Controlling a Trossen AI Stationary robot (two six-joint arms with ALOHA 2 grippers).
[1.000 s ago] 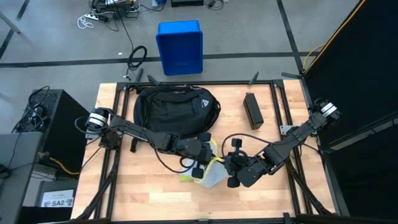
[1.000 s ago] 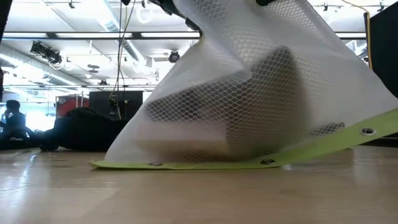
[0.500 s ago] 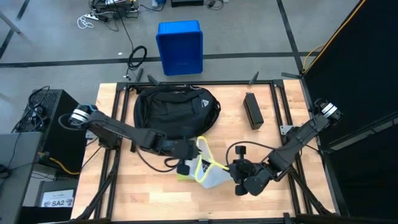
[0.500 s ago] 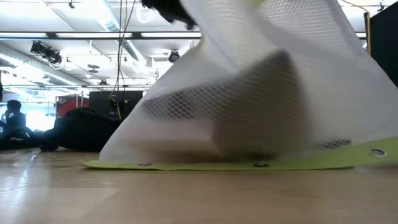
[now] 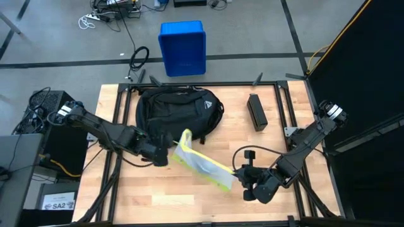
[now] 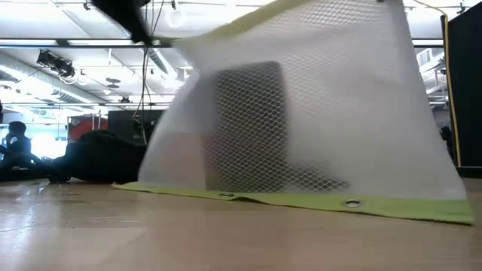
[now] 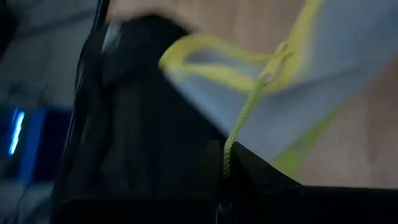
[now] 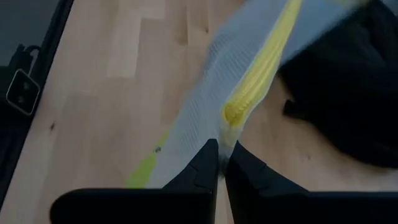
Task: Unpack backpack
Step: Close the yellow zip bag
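Note:
A white mesh bag (image 5: pixel 202 162) with yellow-green trim is stretched between my two grippers near the table's middle. Through the mesh a dark block (image 6: pixel 250 124) shows inside it. The bag's lower green hem (image 6: pixel 301 200) lies on the table. My left gripper (image 5: pixel 169 152) is shut at the bag's left end, just in front of the black backpack (image 5: pixel 180 112). My right gripper (image 5: pixel 238 178) is shut at the bag's right end. The backpack lies flat at the table's far side, touched by neither gripper. My left gripper holds the bag's yellow-green drawstring cord (image 7: pixel 239 127), which runs down between its dark fingers; the pinch itself is lost in shadow. The bag's trimmed mouth (image 7: pixel 205 53) rises beyond the fingers. My right gripper pinches the bag's yellow-trimmed edge (image 8: pixel 235 118) between its two fingertips (image 8: pixel 202 163), coming slanting down from the table's right. The mesh runs away from the fingers toward the backpack, with the green hem (image 8: pixel 146 168) on the wood.
A black oblong box (image 5: pixel 257 111) lies at the table's far right. A blue plastic bin (image 5: pixel 182 48) stands on the floor beyond the far edge. Bare wood (image 5: pixel 158 195) stretches along the near edge. A person sits far off in the room (image 6: pixel 13 147).
My left gripper has swung toward the table's left edge and upward, tipping as it went, and has drawn the bag's left end with it. The bag has gone from a bunched heap to a long stretched band. My right gripper has shifted a little toward the right.

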